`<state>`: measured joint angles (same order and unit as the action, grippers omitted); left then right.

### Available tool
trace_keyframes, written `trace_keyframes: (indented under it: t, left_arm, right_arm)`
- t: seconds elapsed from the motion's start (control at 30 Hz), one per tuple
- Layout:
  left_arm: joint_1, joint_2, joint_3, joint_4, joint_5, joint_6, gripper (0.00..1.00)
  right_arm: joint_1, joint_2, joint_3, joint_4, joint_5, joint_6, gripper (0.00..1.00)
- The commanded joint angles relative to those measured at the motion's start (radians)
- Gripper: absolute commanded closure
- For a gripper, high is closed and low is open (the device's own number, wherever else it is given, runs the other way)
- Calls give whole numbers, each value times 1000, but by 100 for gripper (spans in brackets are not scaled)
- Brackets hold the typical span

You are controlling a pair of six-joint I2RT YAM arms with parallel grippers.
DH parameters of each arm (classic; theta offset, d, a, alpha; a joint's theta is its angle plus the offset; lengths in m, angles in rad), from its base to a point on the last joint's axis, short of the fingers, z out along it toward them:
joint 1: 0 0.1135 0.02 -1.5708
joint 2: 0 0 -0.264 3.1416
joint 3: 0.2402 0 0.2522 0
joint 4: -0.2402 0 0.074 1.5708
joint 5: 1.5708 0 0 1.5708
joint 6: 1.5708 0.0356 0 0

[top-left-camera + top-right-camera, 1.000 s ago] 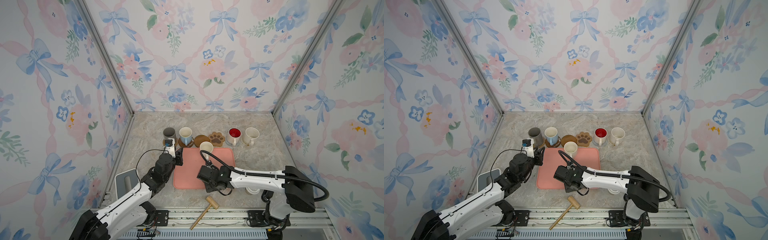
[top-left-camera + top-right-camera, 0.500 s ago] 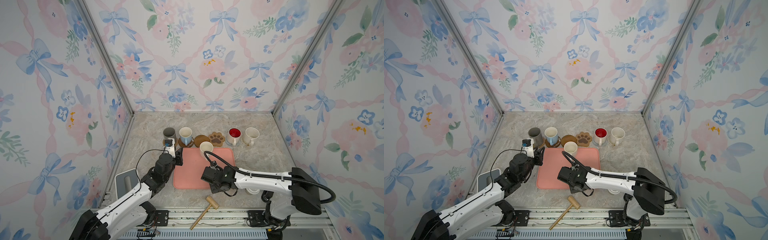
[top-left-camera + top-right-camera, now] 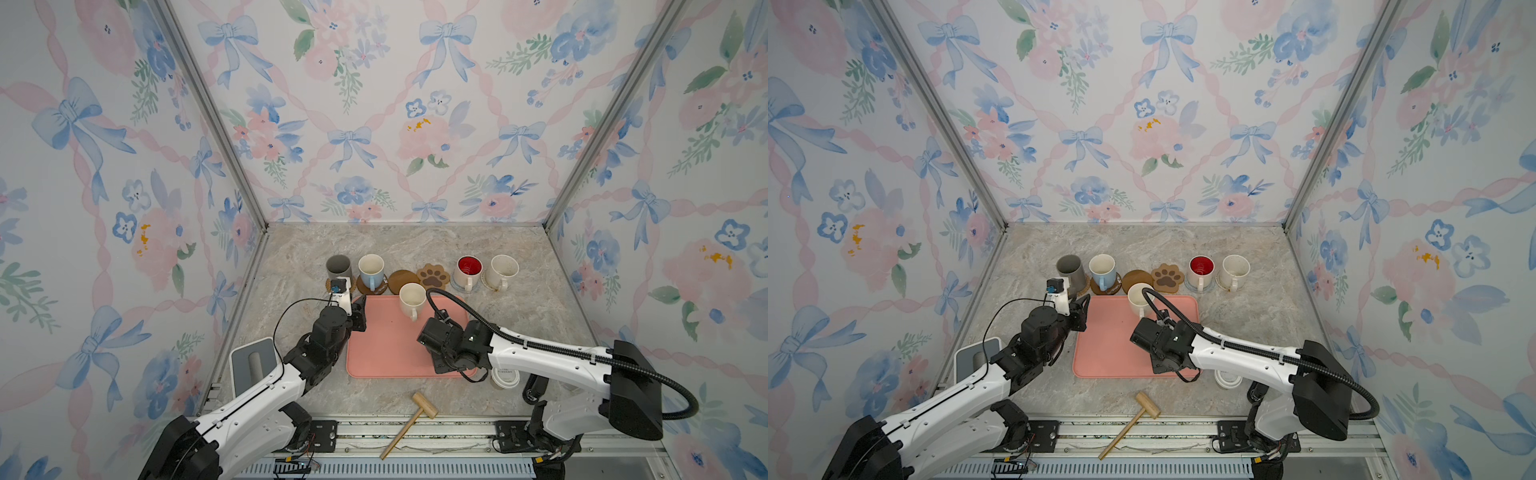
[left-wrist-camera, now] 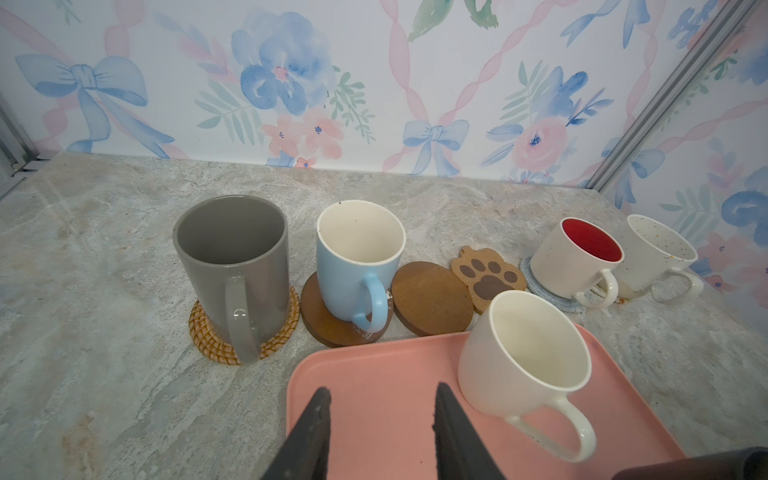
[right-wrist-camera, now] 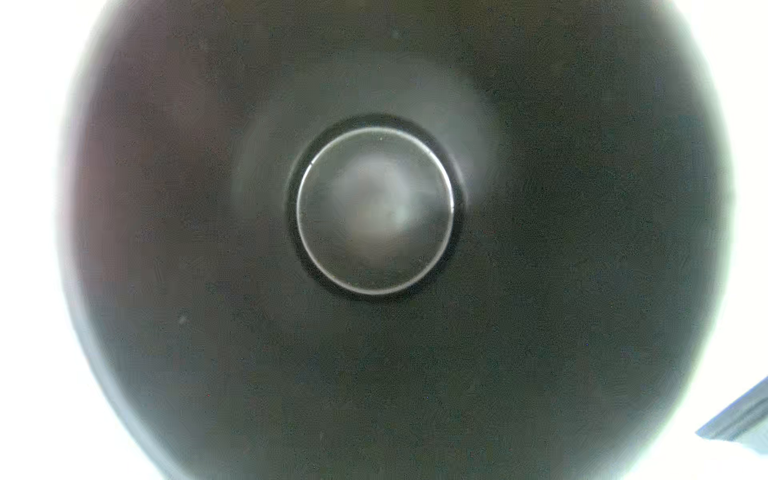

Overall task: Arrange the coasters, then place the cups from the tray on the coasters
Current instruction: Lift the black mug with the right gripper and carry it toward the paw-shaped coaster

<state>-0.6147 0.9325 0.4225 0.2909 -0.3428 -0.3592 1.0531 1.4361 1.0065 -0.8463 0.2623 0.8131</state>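
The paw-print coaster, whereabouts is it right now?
In both top views the paw-shaped coaster lies bare in the back row, slightly right of centre, between an empty brown wooden coaster and the red-lined mug, just beyond the far edge of the pink tray.

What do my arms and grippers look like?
Both arms: white shells, black joints. The left arm has a thin black wire loop; the left gripper has dark tapered fingers. The right arm carries a thick ribbed black hose.
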Motion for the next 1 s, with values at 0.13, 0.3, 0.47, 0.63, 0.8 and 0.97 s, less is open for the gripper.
trace_keyframes:
  t: [0.13,0.3,0.47,0.63,0.8,0.97]
  left_arm:
    - [7,8,4,19,-10,5,63]
    - [7,8,4,19,-9,3,63]
    - [7,5,2,18,-5,3,63]
    - [7,-1,-1,19,-8,0,62]
    - [7,-6,-3,19,-7,1,63]
    - [7,-17,-7,18,-2,5,62]
  right_arm:
    - [-93,-82,7,-20,83,-88,100]
    - [-162,-97,25,8,81,-154,100]
    - [-222,-76,60,32,63,-241,100]
    - [-273,-46,95,78,34,-289,100]
    - [-302,0,143,108,22,-322,100]
    - [-327,55,190,122,8,-349,100]
